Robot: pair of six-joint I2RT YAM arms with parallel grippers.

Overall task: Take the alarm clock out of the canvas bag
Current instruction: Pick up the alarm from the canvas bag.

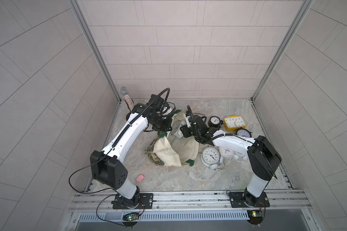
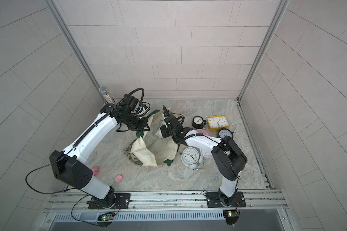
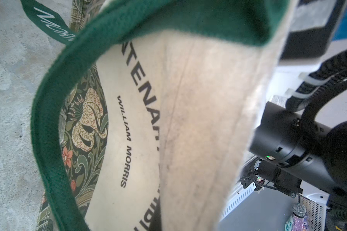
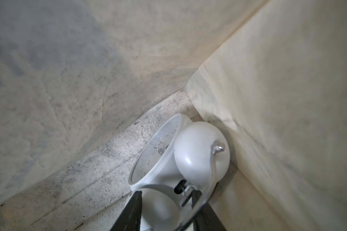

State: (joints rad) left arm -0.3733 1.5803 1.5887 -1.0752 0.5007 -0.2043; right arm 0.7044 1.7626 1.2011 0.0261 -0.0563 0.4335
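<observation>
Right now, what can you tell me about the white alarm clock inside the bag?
The alarm clock is white, apparently plastic, with a round glass-fronted dial, two dome bells and a thin metal handle. It lies tilted in a corner inside the canvas bag, touching the cloth. The right gripper straddles one bell; grip unclear.

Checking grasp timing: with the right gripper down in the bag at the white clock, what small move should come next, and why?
Probably close the right gripper on the alarm clock: its fingers flank the clock's top by the bells inside the canvas bag, which the left gripper holds up, but a firm grip isn't evident.
</observation>
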